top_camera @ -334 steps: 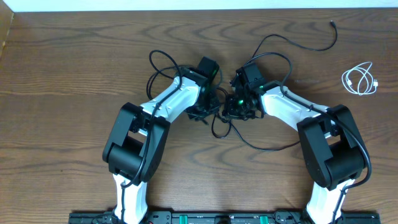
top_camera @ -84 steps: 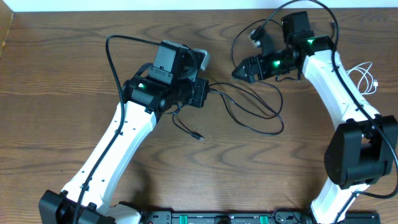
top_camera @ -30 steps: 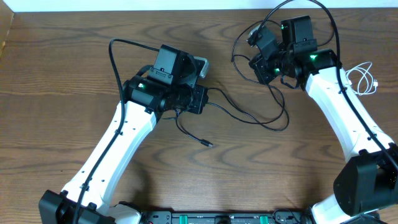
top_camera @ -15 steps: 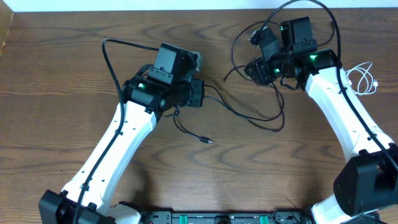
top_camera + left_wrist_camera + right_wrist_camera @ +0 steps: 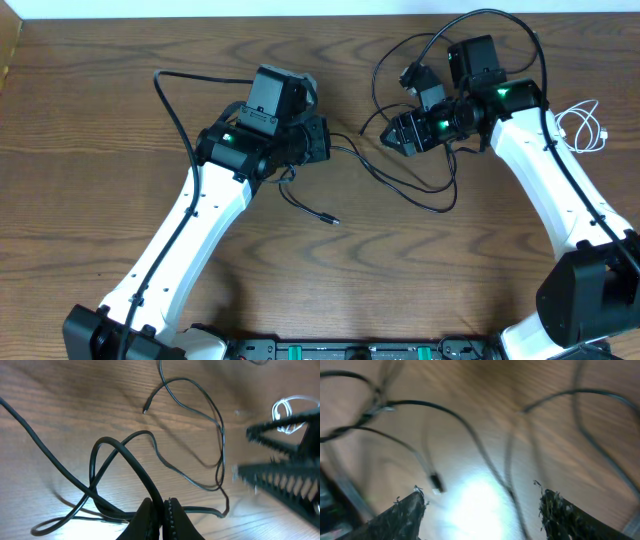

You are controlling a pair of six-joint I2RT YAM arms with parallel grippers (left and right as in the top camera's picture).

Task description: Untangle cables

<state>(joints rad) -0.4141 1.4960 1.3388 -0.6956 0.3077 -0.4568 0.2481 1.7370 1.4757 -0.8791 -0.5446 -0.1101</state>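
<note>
The left end effector (image 5: 159, 510) pinches closed on the black cord (image 5: 219, 435). The right end effector (image 5: 480, 494) is spread wide, gripping nothing. A brown wood-grain bench (image 5: 100, 200) lies beneath.

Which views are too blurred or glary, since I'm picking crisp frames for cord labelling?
Right wrist view: heavily motion-blurred, the black cord smeared, with a bright glare patch on the table low in the frame. Left wrist view: the cord reads sharp, with mild glare on the wood at lower left and the right edge blurred. Overhead view: sharp, evenly lit, soft shadows only.
</note>
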